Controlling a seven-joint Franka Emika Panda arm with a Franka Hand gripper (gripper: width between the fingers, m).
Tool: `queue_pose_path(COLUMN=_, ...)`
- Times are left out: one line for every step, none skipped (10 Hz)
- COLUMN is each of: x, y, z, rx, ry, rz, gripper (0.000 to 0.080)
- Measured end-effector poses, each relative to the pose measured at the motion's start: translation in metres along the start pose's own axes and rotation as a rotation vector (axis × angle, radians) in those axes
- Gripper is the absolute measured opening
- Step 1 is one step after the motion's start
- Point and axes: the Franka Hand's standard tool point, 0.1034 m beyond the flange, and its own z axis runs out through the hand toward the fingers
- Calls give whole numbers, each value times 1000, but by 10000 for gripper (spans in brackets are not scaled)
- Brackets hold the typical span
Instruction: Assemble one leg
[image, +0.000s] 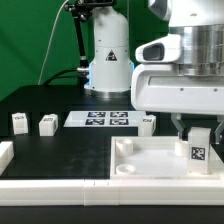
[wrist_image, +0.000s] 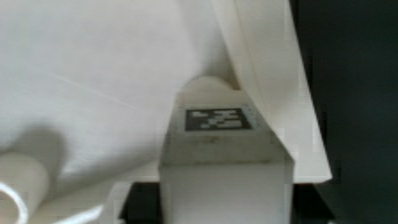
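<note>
My gripper (image: 197, 129) is shut on a white leg (image: 198, 148), which it holds upright with the square tag facing the camera. The leg is at the large white tabletop (image: 140, 160), near the corner on the exterior view's right. I cannot tell whether the leg's lower end touches the tabletop. In the wrist view the leg (wrist_image: 222, 160) fills the space between the dark fingers (wrist_image: 146, 200) of the gripper (wrist_image: 222, 206). The tabletop's wall (wrist_image: 267, 70) is beside it and a round socket rim (wrist_image: 18, 180) shows at the edge. Three more legs stand on the black table: two (image: 18, 121) (image: 46, 124) at the left, one (image: 145, 124) by the tabletop's far edge.
The marker board (image: 105, 119) lies flat at the back of the table. A white rail (image: 45, 186) runs along the front, with a short arm (image: 5, 153) at the exterior view's left. The robot base (image: 108, 60) stands behind the marker board.
</note>
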Motion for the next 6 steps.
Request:
queue_pose_path(x=-1, y=1, z=0, rx=11, ry=7, rz=98, gripper=290)
queue_pose_path(x=-1, y=2, z=0, rx=20, ry=4, rz=263, gripper=290)
queue_pose_path(x=-1, y=3, z=0, rx=26, ry=3, rz=402, gripper=290)
queue_pose_path(x=-1, y=3, z=0, rx=27, ry=1, rz=476, gripper=291)
queue_pose_path(x=-1, y=3, z=0, rx=27, ry=1, rz=531, gripper=291)
queue_pose_path(x=-2, y=3, z=0, rx=26, ry=0, rz=609, gripper=291)
